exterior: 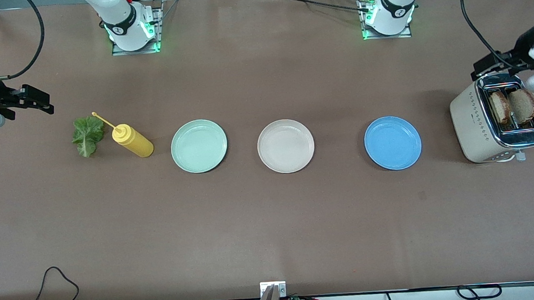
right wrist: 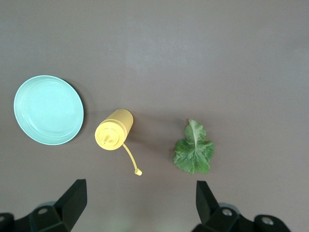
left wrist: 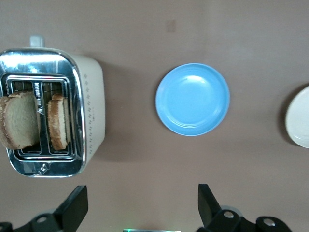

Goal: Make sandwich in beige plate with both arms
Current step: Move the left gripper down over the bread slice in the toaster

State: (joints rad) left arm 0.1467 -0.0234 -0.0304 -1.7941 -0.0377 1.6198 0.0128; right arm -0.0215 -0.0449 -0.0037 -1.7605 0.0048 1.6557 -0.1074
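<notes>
Nothing assembled yet: the beige plate (exterior: 286, 146) is bare, and both grippers are held wide open and empty.

With the beige plate as landmark: two bread slices (exterior: 514, 106) are seen upright in the toaster (exterior: 484, 125) toward the left arm's end, the left gripper (left wrist: 142, 205) above them; the lettuce leaf (exterior: 87, 134) is laid flat toward the right arm's end, the right gripper (right wrist: 140, 203) over the table near it. The toast looks light, stiff and crumbly, best pinched by its raised top edge; the leaf, limp and probably easily torn, by its stalk.
</notes>
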